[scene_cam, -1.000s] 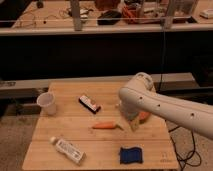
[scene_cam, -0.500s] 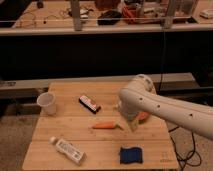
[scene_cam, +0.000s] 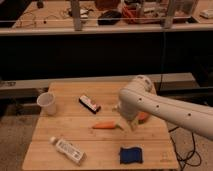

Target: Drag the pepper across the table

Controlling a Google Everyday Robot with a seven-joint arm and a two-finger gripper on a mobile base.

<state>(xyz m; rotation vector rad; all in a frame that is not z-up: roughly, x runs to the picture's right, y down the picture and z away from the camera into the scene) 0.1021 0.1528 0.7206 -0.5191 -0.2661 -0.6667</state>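
Observation:
The pepper (scene_cam: pixel 105 125), slender and orange with a green stem tip pointing right, lies near the middle of the light wooden table (scene_cam: pixel 75 120). My gripper (scene_cam: pixel 128 123) hangs at the end of the white arm, just right of the pepper's stem end, close to the tabletop. The arm covers much of it.
A white cup (scene_cam: pixel 47 103) stands at the left. A dark snack bar (scene_cam: pixel 89 104) lies behind the pepper. A white bottle (scene_cam: pixel 67 150) lies at the front left, a blue sponge (scene_cam: pixel 131 155) at the front right. An orange bowl (scene_cam: pixel 143 118) peeks from behind the arm.
The arm has shifted slightly left and down toward the pepper's stem end. The pepper has not visibly moved.

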